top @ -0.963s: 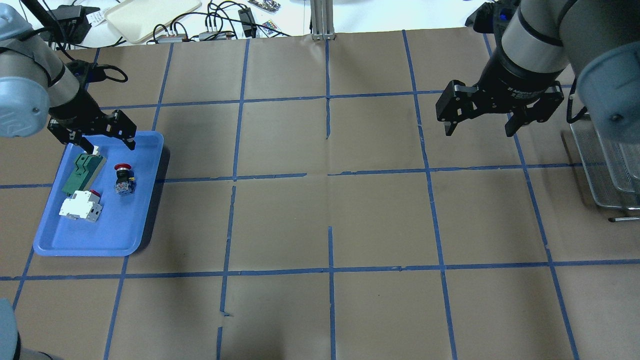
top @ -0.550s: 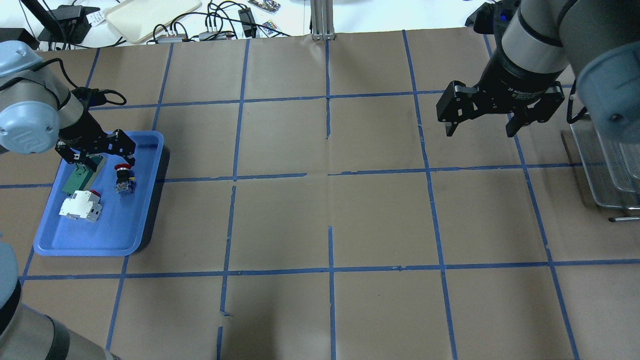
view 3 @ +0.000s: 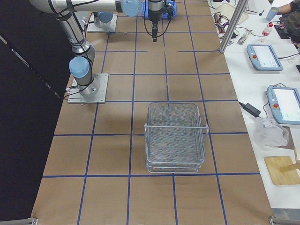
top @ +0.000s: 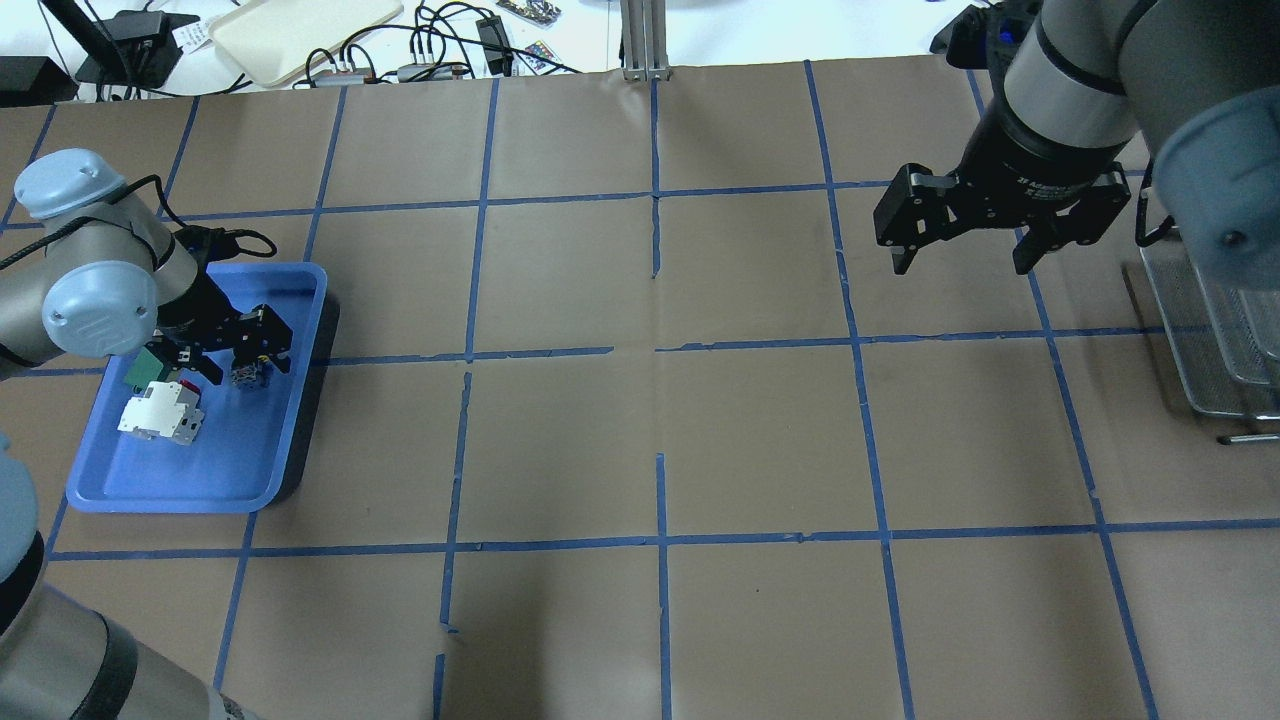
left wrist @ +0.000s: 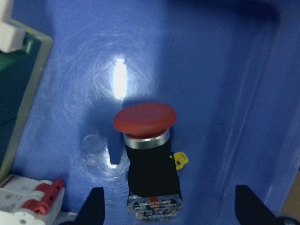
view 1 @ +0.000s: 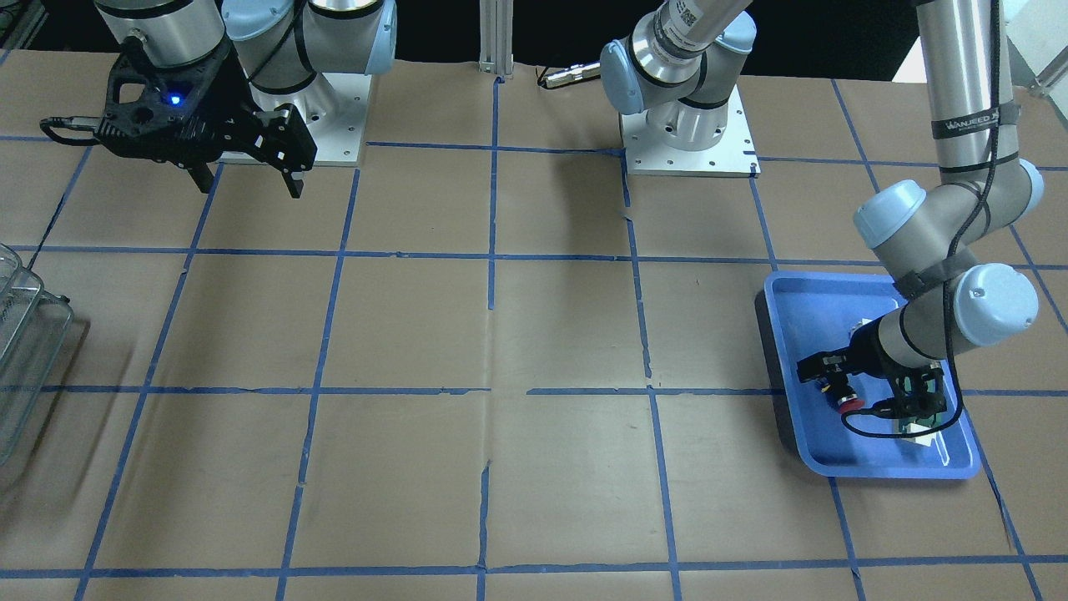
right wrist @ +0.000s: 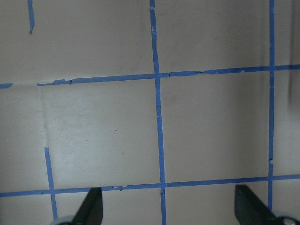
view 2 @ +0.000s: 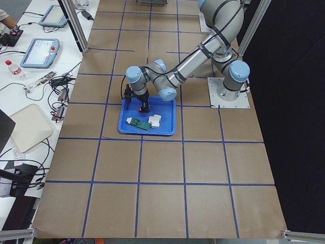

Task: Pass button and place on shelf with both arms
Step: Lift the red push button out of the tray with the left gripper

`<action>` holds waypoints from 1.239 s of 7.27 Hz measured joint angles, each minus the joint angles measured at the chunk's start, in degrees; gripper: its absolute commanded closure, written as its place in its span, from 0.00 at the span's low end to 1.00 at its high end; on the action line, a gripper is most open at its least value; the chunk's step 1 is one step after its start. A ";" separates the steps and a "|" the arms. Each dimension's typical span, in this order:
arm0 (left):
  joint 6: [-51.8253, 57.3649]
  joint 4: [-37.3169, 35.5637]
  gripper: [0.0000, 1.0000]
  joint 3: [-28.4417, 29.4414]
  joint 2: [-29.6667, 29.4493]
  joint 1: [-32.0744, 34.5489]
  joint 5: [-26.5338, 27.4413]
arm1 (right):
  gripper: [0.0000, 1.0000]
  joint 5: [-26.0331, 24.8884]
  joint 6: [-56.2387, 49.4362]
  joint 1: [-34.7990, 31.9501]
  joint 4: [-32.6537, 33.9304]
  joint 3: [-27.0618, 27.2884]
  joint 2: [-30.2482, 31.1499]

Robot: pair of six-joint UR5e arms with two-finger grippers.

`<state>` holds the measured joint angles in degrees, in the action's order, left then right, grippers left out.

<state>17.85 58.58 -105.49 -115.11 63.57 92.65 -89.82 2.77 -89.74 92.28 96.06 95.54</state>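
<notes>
Whole only in the right-end view: shelf (view 3: 176, 138), well apart from blue tray (top: 200, 470). Spread wide above bare paper, right gripper (top: 960, 262). Spread too, left gripper (top: 248, 366), straddling button (left wrist: 146, 140) lying in tray, untouched. Red cap hidden overhead, plain in wrist view.

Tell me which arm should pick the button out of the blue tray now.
Left. The left end effector is open and low over the blue tray, fingers either side of the button in the wrist view. The right end effector hangs open across the table near the shelf.
</notes>
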 measured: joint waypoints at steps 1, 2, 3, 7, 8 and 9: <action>0.09 -0.24 1.00 -0.07 0.03 -0.02 0.04 | 0.00 0.00 0.01 0.00 0.01 0.00 0.00; 0.16 -0.29 1.00 0.05 0.19 -0.02 0.04 | 0.00 0.00 -0.02 0.00 -0.01 0.00 0.00; 0.33 -0.30 1.00 0.19 0.53 -0.03 0.01 | 0.00 -0.02 0.05 0.00 -0.05 0.00 0.01; 13.37 -0.27 1.00 3.17 3.09 1.83 -0.64 | 0.00 0.07 2.21 0.17 0.05 -0.05 -0.34; 16.93 0.52 1.00 4.65 4.32 4.03 -1.44 | 0.00 0.41 6.27 0.54 -0.01 -0.07 -0.51; 20.70 2.49 1.00 6.65 5.49 6.95 -2.59 | 0.00 1.38 11.91 0.88 -0.39 -0.10 -0.55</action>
<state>38.55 61.07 -98.83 -109.62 70.52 90.06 -88.44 14.68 -88.85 91.89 95.96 94.99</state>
